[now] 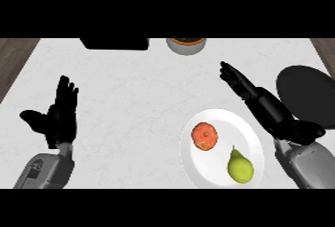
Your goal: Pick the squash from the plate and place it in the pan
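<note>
The fingers of my right hand are straight and lie close together, clamped on nothing, pointing away from me and a little to the left. I hold them so because the grasp has not yet begun, and a flat hand can come over the fruit before it curls. The hand hangs between the two places that matter, which I judge a sensible spot to start from.

Just to its left is the white round plate, and on it, towards the left side, sits the round orange squash, untouched and apart from my fingers. A green pear lies nearer to me on the same plate, close beside the squash but not touching it. I will have to close on the squash without nudging the pear.

To the right of my hand is the black round pan, partly hidden by my wrist, near enough that the carry should be short.

My left hand rests open at the left, fingers up, well apart from everything.

At the far edge of the pale marbled counter stand a small grey pot and a black box-like thing, out of the way.
</note>
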`<control>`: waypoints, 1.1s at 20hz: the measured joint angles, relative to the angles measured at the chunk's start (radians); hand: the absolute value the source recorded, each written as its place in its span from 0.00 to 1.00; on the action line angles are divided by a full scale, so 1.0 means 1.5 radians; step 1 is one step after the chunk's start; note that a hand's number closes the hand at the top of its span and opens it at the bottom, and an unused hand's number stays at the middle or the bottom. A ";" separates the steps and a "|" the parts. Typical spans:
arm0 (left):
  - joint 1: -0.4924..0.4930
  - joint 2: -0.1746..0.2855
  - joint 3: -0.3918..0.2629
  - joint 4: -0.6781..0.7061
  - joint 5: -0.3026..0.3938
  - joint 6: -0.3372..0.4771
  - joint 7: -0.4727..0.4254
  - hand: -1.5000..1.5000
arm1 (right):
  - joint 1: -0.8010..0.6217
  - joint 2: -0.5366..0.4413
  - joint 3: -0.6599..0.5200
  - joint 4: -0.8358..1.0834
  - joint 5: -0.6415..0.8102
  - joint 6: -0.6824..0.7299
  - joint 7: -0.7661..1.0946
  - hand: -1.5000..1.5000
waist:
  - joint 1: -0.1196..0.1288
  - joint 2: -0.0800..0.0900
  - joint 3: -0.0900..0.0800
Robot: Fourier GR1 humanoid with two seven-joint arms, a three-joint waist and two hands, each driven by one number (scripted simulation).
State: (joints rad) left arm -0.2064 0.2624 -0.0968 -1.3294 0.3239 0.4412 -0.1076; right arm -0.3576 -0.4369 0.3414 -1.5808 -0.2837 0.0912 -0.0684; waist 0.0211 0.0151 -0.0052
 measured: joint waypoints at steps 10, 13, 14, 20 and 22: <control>-0.034 0.076 -0.033 -0.036 -0.035 -0.078 0.053 0.50 | 0.037 0.029 0.006 0.221 0.064 0.062 -0.198 0.00 | -0.008 -0.006 0.005; -0.025 0.091 -0.033 -0.050 -0.031 -0.094 0.063 0.50 | 0.085 0.007 -0.023 0.228 0.116 -0.012 -0.289 0.00 | -0.017 -0.010 0.005; -0.025 0.092 -0.031 -0.049 -0.031 -0.096 0.065 0.50 | 0.097 -0.008 -0.036 0.224 0.126 -0.025 -0.313 0.00 | -0.020 -0.010 0.005; -0.012 0.095 -0.038 -0.084 -0.044 -0.097 0.094 0.50 | 0.140 -0.132 -0.085 0.145 0.159 -0.008 -0.317 0.00 | -0.022 -0.013 0.004; -0.013 0.093 -0.037 -0.084 -0.045 -0.100 0.095 0.50 | 0.123 -0.175 -0.087 0.113 0.176 0.012 -0.276 0.00 | -0.021 -0.013 0.003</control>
State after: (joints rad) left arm -0.2266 0.4015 -0.1522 -1.4558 0.2572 0.2912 0.0346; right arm -0.1728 -0.6993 0.2115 -1.4109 -0.0203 0.1090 -0.4821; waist -0.0100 -0.0048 -0.0009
